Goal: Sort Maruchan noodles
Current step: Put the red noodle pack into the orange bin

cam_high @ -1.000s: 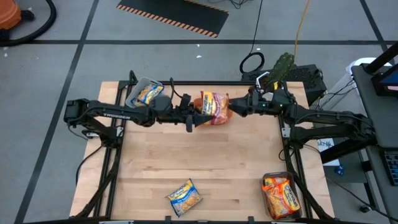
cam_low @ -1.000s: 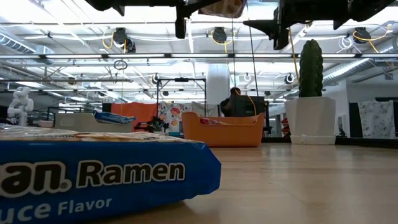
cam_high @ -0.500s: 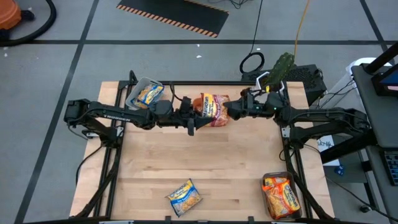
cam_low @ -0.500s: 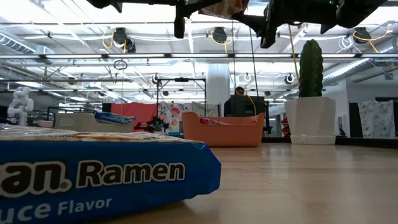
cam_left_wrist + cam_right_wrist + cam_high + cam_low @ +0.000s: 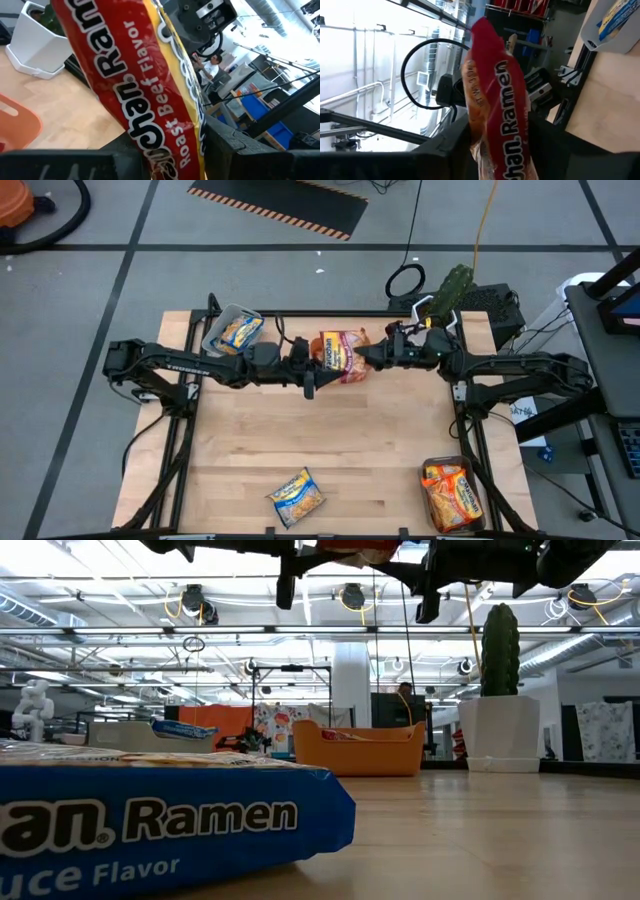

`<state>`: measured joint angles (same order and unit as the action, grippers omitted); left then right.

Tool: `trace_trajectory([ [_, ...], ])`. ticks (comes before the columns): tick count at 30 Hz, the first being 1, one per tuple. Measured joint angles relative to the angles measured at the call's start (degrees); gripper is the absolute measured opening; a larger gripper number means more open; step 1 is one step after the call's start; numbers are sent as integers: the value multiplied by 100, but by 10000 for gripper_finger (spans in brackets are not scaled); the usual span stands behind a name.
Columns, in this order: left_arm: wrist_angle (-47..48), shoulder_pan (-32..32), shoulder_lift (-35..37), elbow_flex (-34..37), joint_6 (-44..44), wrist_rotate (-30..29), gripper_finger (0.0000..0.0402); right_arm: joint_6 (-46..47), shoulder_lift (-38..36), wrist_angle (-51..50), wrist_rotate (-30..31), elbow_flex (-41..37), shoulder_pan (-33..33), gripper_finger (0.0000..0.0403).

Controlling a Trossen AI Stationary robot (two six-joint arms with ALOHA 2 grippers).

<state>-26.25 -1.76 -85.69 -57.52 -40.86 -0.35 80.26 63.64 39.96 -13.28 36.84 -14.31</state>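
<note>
A red Maruchan noodles packet (image 5: 340, 352), marked Roast Beef Flavor (image 5: 150, 90), hangs in the air between both grippers, high over the orange bin (image 5: 372, 748) at the table's far middle. My left gripper (image 5: 314, 362) is shut on the packet's left end and my right gripper (image 5: 366, 355) on its right end. The packet shows again in the right wrist view (image 5: 500, 90) and at the low view's top edge (image 5: 355, 548). A blue-yellow packet (image 5: 297, 497) lies flat on the near table and fills the low view's foreground (image 5: 150, 820). My left gripper pinches the packet's left end (image 5: 170, 160) between its two fingers (image 5: 235, 150), coming level from the table's left. The packet is lifted clear of the bin. My right gripper has the packet's right end (image 5: 505, 150) between its two fingers (image 5: 445, 150), coming level from the table's right, opposite the left gripper. The packet lies roughly flat between them, clear of everything below.
A grey bin (image 5: 222, 320) with a yellow packet stands at the far left corner. A clear bin (image 5: 428, 470) with orange packets sits at the near right corner. A cactus in a white pot (image 5: 500, 690) stands at the far right. Bare wood lies in the middle.
My right gripper has moved toward the table's left, closing the distance to the packet's right end until its fingers reach it. The left gripper and the packet have stayed nearly where they were, high over the orange bin.
</note>
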Motion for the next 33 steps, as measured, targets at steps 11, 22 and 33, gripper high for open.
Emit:
trace_trajectory([
  [11,27,-22,0,0,-401,-165,132,-272,0,-125,141,0,-85,120],
  [22,477,-375,192,0,-783,-162,280,-447,0,-205,121,0,-505,119],
  [33,3439,-1208,1731,-4,-149,85,362,-462,-3,-449,121,0,-824,119],
])
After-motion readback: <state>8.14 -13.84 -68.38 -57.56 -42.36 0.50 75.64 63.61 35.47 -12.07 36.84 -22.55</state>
